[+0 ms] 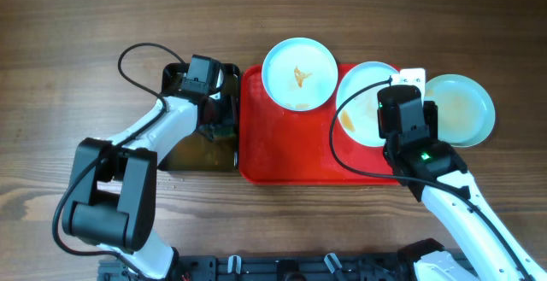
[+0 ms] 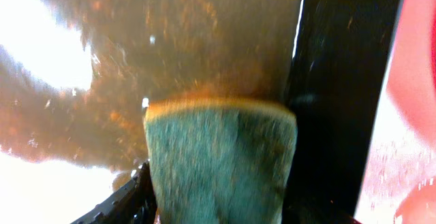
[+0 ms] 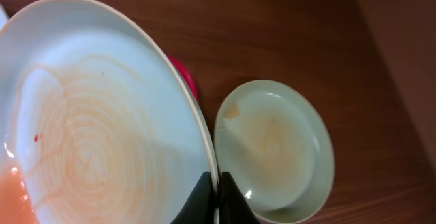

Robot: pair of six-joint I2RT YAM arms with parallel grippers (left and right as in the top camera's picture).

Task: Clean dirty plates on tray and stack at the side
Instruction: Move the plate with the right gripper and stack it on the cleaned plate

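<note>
My right claw (image 3: 215, 191) is clenched on the rim of the middle plate (image 3: 102, 129). Its dark fingertips (image 3: 231, 201) pinch that edge at the bottom centre of the right wrist view. The plate fills the left half of that frame, its face washed with pale orange rings and a thicker orange patch at the lower left. Just right of the fingertips, the far-right plate (image 3: 276, 149) lies on the wooden table (image 3: 286, 26) with a faint tan smudge at its centre. A sliver of the red tray (image 3: 187, 80) peeks out past the held rim.

From overhead, the middle plate is held up above the right end of the tray, and the far-right plate is off the tray, just beside it. The upper plate (image 1: 299, 74) overlaps the tray's top edge at upper centre, an orange smear in its middle.

My left claw (image 2: 219, 207) is closing around the green sponge (image 2: 221, 156). One finger (image 2: 126, 200) shows at the lower left of the left wrist view, against the sponge's side. The sponge's orange-edged end is in brown water (image 2: 170, 47) in the black tub (image 2: 334, 81), which stands just left of the tray.
</note>
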